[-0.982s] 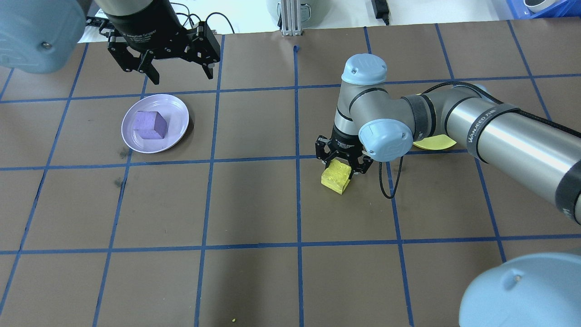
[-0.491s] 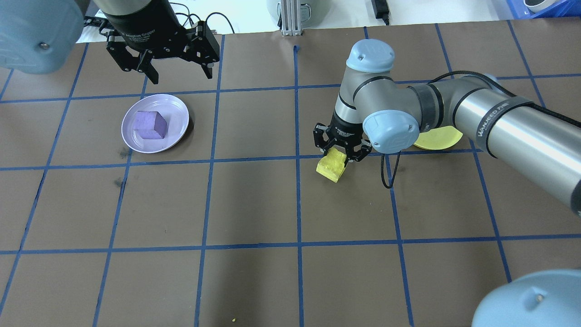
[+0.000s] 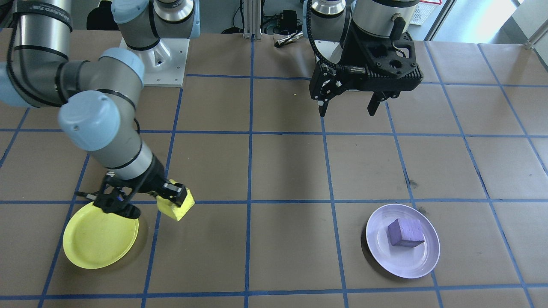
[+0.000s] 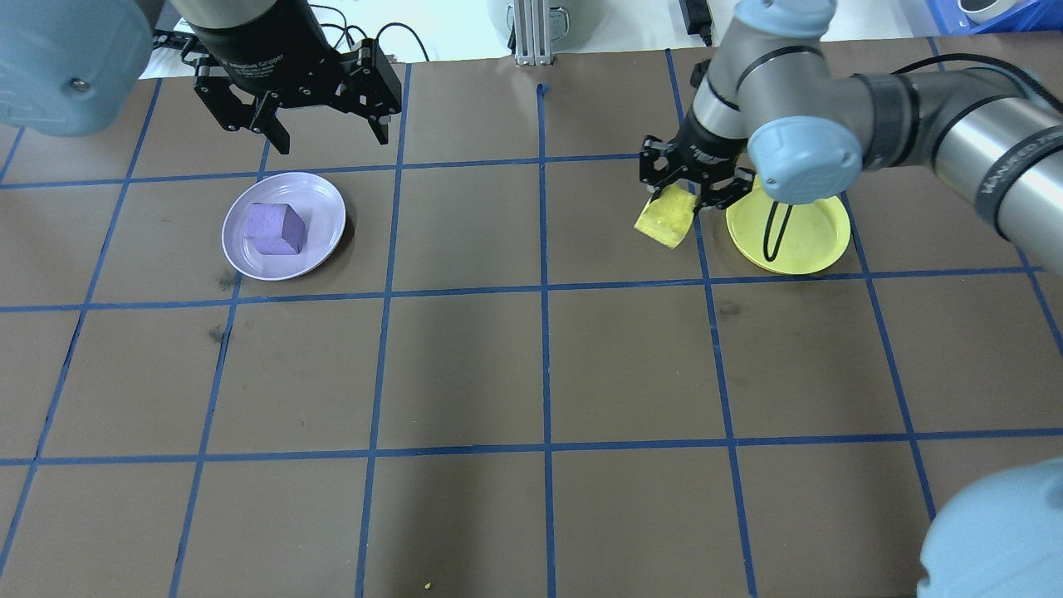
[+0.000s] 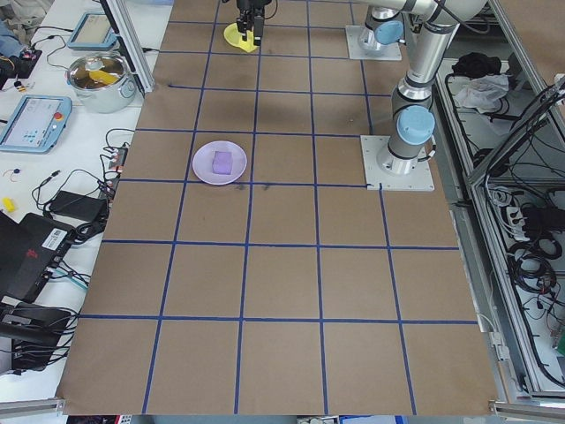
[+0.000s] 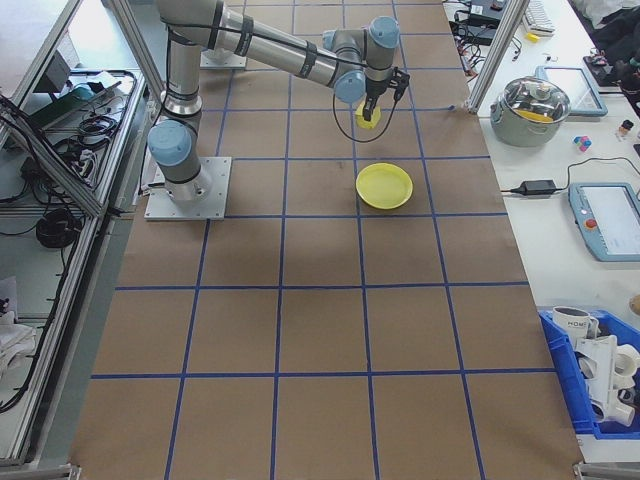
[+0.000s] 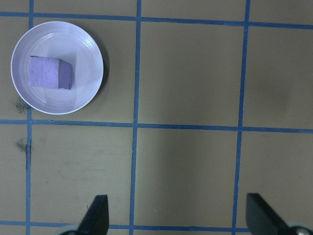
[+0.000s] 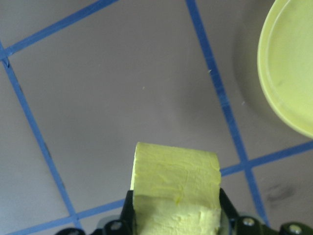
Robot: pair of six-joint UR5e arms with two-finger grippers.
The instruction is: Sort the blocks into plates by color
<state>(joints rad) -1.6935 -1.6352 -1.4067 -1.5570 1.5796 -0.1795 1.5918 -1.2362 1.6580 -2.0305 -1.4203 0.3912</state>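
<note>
My right gripper (image 4: 688,195) is shut on the yellow block (image 4: 666,220), holding it tilted above the table just left of the yellow plate (image 4: 822,249). In the right wrist view the yellow block (image 8: 176,186) fills the jaws, and the yellow plate (image 8: 293,63) shows at the upper right. The purple block (image 4: 276,228) lies in the lavender plate (image 4: 324,203) at the left. My left gripper (image 4: 332,141) hangs open behind that plate, holding nothing. Its wrist view shows the purple block (image 7: 50,72) in the lavender plate (image 7: 83,93).
A black cable loop (image 4: 776,237) from the right wrist hangs over the yellow plate. An aluminium post (image 4: 531,33) stands at the table's far edge. A metal pot (image 6: 540,100) and a blue bin (image 6: 600,370) sit off the table.
My right gripper has lifted the yellow block and carried it back and to the right, up beside the yellow plate. The left arm and the purple block have not moved.
</note>
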